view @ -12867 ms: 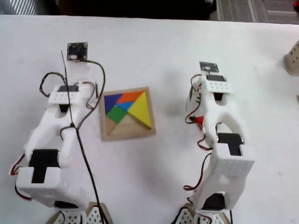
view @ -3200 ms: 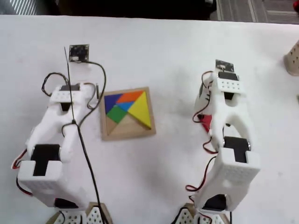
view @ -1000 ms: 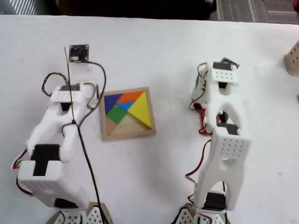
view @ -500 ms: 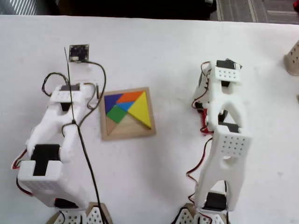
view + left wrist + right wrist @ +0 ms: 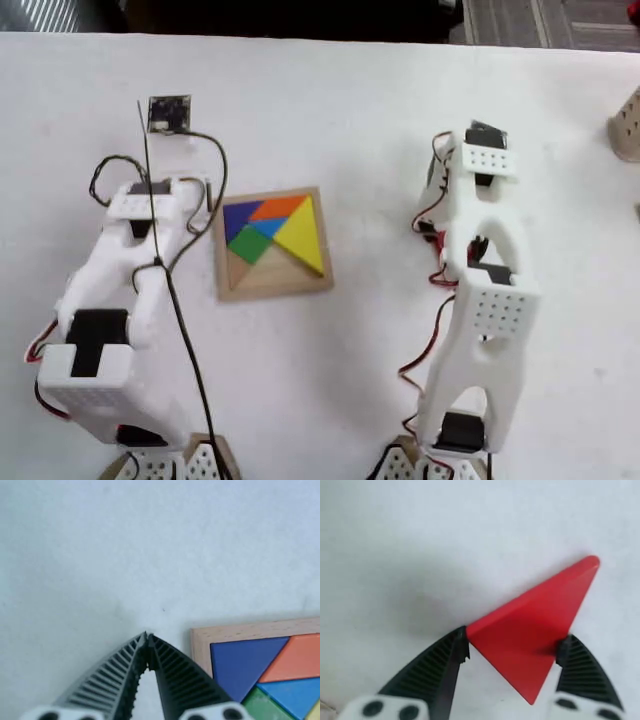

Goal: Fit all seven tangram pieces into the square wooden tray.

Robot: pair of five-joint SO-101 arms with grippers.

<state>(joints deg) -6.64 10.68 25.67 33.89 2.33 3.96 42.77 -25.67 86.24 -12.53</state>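
The square wooden tray [image 5: 322, 238] lies between the two arms. It holds blue, orange, light blue, green and yellow pieces [image 5: 297, 237], and bare wood [image 5: 268, 277] shows along its near side. A red triangle [image 5: 532, 630] sits between the fingers of my right gripper [image 5: 512, 647], which touch it on both sides; it seems to hang a little above the white table. The right arm [image 5: 480, 270] stands to the right of the tray. My left gripper [image 5: 146, 639] is shut and empty, its tips just off the tray's corner [image 5: 201, 641], beside a blue piece [image 5: 240, 662].
A small black board [image 5: 167, 112] with a cable is fixed to the end of the left arm [image 5: 110, 290]. A thin black wire [image 5: 175, 300] runs across that arm. A wooden object [image 5: 627, 125] stands at the right edge.
The right arm has stretched out farther from its base, and its wrist has drifted a little to the right and away. The left arm has shifted slightly, and the tray has not moved.
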